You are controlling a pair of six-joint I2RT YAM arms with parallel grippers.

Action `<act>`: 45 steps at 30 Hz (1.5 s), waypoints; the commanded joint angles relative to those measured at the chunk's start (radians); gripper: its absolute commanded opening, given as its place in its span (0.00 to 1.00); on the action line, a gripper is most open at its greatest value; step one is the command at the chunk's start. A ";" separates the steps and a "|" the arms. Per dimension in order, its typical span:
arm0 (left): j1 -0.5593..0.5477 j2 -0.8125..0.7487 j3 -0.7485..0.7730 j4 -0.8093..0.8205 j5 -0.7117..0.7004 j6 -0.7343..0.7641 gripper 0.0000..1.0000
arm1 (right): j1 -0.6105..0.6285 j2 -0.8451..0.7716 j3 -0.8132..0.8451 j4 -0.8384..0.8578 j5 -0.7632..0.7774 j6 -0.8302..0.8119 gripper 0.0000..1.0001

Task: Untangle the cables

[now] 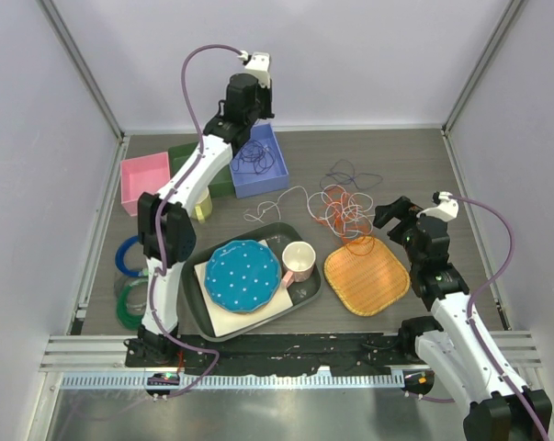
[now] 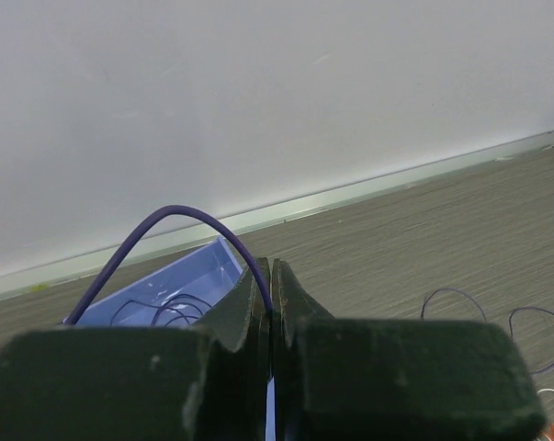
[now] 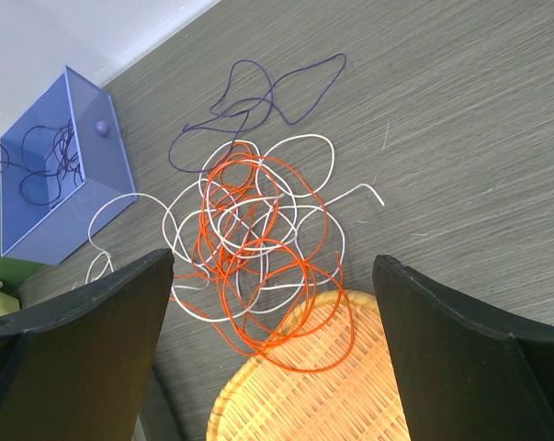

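A tangle of orange cable (image 1: 345, 216) and white cable (image 1: 277, 204) lies on the table right of centre, with a dark purple cable (image 1: 345, 173) just behind it. Another dark purple cable (image 1: 252, 158) lies coiled in the blue box (image 1: 275, 173). My left gripper (image 1: 244, 103) hangs above that box; in the left wrist view it (image 2: 271, 268) is shut on a dark purple cable (image 2: 166, 213) that arcs down into the box (image 2: 194, 276). My right gripper (image 1: 391, 216) is open and empty, above the orange loops (image 3: 258, 257), the white loops (image 3: 309, 152) and the purple strand (image 3: 258, 92).
An orange wicker tray (image 1: 368, 276) lies under the tangle's near edge. A dark tray (image 1: 315, 287) holds a blue dotted plate (image 1: 243, 274) and a pink cup (image 1: 298, 260). A pink box (image 1: 143, 179) and a green box (image 1: 189, 156) stand at the back left. Blue and green rings (image 1: 126, 276) lie at the left.
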 commanded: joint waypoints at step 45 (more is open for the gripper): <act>0.257 -0.048 0.209 -0.051 -0.238 0.282 0.00 | -0.001 -0.048 0.009 0.027 0.037 -0.004 0.95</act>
